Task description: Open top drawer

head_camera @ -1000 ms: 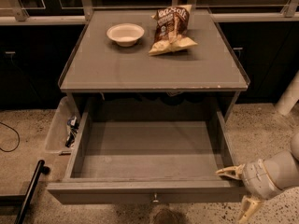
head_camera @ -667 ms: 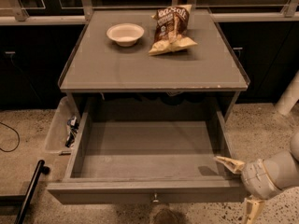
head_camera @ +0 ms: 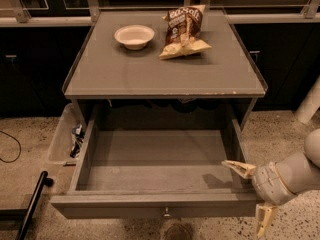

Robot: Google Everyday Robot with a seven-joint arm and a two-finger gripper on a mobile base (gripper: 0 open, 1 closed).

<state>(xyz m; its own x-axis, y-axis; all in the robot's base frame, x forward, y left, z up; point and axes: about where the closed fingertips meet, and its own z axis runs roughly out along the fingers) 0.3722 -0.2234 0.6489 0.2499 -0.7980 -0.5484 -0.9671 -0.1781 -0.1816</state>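
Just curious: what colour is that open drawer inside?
Plain grey inside the top drawer, best in the camera view. The claw hangs at its right front corner.

The gripper (head_camera: 243,196) sits at the top drawer (head_camera: 155,211)'s front right corner with its arm chopped off by the right edge, and the stuff in the clear bin (head_camera: 62,139) is too murky to identify.

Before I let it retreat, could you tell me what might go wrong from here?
1. The open tool sits at the drawer's right front corner, one finger reaching over the wall; a sideways swing could snag it.
2. The drawer looks pulled far out; more pulling might drag it right out.
3. A jolt could shift the bowl and chip bag on top.
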